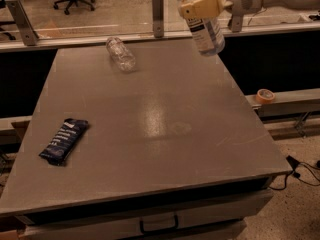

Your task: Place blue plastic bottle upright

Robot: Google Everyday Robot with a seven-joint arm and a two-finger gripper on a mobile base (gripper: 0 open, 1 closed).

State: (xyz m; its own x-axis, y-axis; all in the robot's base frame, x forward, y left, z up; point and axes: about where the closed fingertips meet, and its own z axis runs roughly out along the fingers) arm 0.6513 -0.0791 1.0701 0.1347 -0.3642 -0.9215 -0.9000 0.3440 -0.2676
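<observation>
Gripper point(201, 7) above table's far right corner, beige fingers pinched across upper body of blue plastic bottle point(209, 34). Bottle clear of table point(150, 159), hanging in air, tilted, lower end angled toward table's right edge. High grip likely chosen to leave base free for setting down. Not yet upright on table. Small clear bottle point(121, 54) lies on its side near table's far edge, well apart. Dark snack packet point(64, 140) flat near table's left edge. Tape roll point(265, 95) on ledge right of table. Likely next: straighten bottle, then lower onto table.
</observation>
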